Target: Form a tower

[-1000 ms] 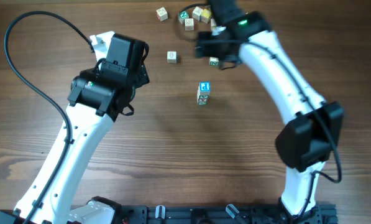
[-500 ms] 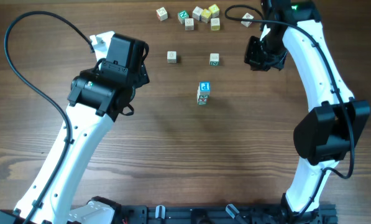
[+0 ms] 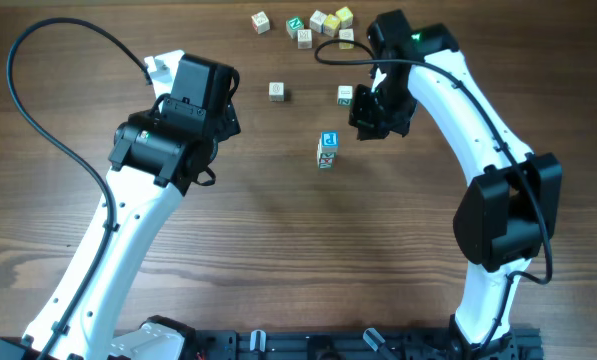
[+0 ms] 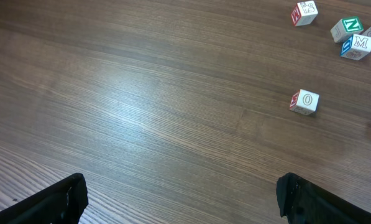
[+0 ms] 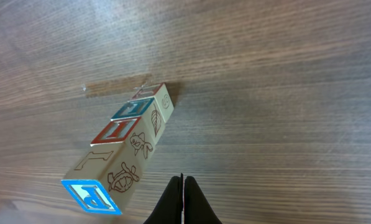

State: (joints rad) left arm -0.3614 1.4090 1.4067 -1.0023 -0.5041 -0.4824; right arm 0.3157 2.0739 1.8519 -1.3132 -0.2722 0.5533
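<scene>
Left claw point(image 4: 182, 193) is wide open: in its wrist view the two dark fingers point(image 4: 67, 199) sit at the 7 and 5 o'clock corners with only bare wooden table point(image 4: 141, 112) between them, and it holds nothing. From overhead, this arm hangs over the table's 10 o'clock region, well apart from the cubes.

At 2 o'clock in the left wrist view lies a loose cube marked O point(image 4: 305, 101), and three more cubes point(image 4: 347, 27) bunch at the 1 o'clock corner.

The tower point(image 3: 327, 150) stands upright slightly toward 1 o'clock from the table's middle, a one-cube-wide column with a blue letter on its top face. One single cube point(image 3: 276, 91) lies at 11 o'clock from it, and another with green marking point(image 3: 345, 95) lies near 12 to 1 o'clock. A cluster of cubes point(image 3: 319, 21) sits at the table's 12 o'clock edge.

The right claw point(image 3: 368, 122) hovers near the tower at its 2 o'clock, not touching it. Its wrist view shows the fingertips point(image 5: 183, 186) pressed together, closed on nothing, with the tower point(image 5: 126, 155) at their 10 o'clock showing blue and red letters and line drawings on its side.
</scene>
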